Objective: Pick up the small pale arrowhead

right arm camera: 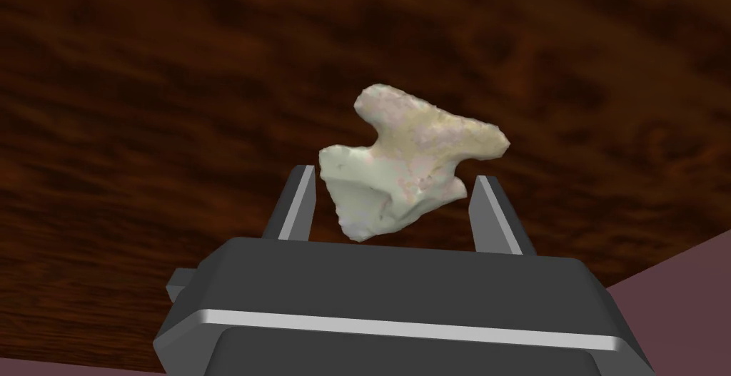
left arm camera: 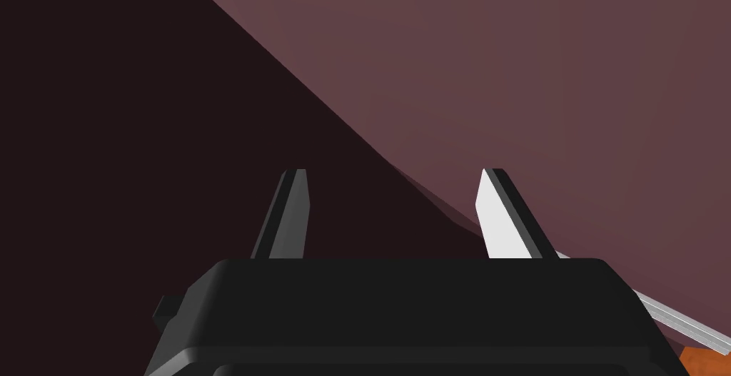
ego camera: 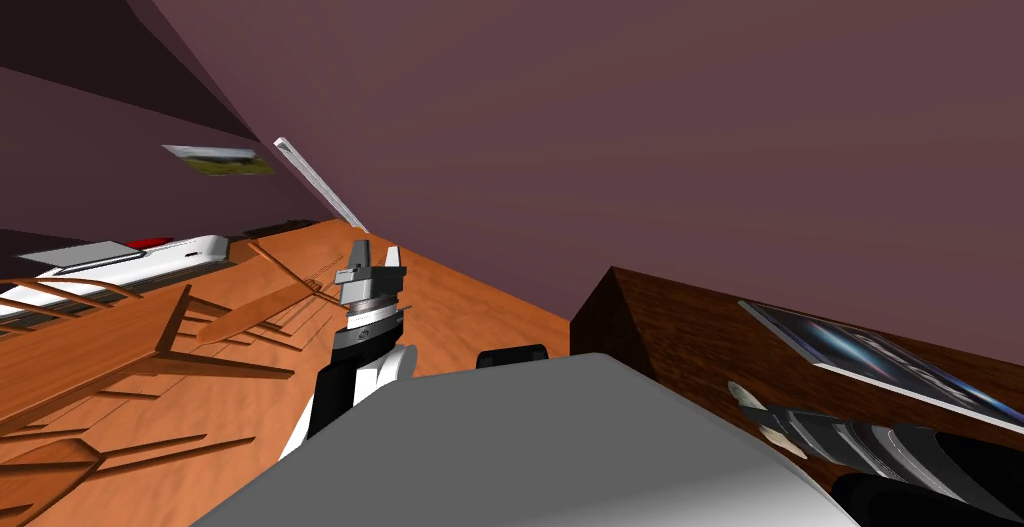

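- The right gripper (right arm camera: pixel 394 173) is released. Its fingers straddle the arrowhead (right arm camera: pixel 407 158) with a narrow gap on each side, so closing should clamp its flanks.
- The arrowhead sits at the dark wooden worktop (right arm camera: pixel 143 108), near its front edge.
- The left gripper (left arm camera: pixel 394 172) is released and parked aside, clear of the work.

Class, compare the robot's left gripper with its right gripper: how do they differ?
The left gripper has nothing between its fingers; the right gripper straddles the pale arrowhead. The left gripper hangs over the orange floor, the right gripper over a dark wooden top. Both stand open.
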Tool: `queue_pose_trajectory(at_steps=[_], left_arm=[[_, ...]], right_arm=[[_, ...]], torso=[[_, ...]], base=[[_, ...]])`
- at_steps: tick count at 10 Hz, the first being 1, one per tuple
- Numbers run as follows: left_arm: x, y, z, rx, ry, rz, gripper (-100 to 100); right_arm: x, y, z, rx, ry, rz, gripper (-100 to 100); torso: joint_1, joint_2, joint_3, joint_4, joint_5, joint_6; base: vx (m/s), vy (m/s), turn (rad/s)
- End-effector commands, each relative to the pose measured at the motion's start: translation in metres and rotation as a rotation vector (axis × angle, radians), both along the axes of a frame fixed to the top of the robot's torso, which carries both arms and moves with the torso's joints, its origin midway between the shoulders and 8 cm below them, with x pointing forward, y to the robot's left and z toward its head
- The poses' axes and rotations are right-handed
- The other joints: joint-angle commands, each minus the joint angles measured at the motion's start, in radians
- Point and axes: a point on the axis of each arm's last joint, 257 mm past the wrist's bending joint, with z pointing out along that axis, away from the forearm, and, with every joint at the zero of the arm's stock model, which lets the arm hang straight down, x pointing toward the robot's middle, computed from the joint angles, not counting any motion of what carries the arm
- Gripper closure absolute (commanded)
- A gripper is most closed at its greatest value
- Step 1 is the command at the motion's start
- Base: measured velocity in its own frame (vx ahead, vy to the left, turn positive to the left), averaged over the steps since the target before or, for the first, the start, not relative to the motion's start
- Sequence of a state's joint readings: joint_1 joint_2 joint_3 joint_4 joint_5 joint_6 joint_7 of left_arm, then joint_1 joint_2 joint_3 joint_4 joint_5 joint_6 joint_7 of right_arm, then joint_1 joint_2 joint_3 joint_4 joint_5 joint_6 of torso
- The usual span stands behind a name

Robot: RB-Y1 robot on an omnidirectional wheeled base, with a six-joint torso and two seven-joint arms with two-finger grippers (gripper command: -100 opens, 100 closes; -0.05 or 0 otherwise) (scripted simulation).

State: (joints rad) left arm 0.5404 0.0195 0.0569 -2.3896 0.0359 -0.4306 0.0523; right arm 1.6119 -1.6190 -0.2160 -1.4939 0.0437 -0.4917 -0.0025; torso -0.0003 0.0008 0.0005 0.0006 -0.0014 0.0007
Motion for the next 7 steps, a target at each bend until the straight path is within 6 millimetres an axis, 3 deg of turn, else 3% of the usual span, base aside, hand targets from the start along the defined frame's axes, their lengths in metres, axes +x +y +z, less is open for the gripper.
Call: queue_pose_trajectory(at_steps=[1,6,7], left_arm=[[0.000,0.000,0.000,0.000,0.000,0.000,0],[0.000,0.000,0.000,0.000,0.000,0.000,0],[0.000,0.000,0.000,0.000,0.000,0.000,0]], right_arm=[[-0.003,-0.007,0.007,0.001,0.002,-0.003,100],[-0.006,-0.017,0.019,0.001,0.005,-0.008,100],[-0.006,-0.017,0.019,0.003,0.004,-0.008,0]], torso=[[0.000,0.000,0.000,0.000,0.000,0.000],[0.003,0.000,0.000,0.000,0.001,0.000],[0.002,0.000,0.000,0.000,0.000,0.000]], base=[[0.001,0.035,0.037],[-0.004,0.034,0.012],[0.000,0.000,0.000]])
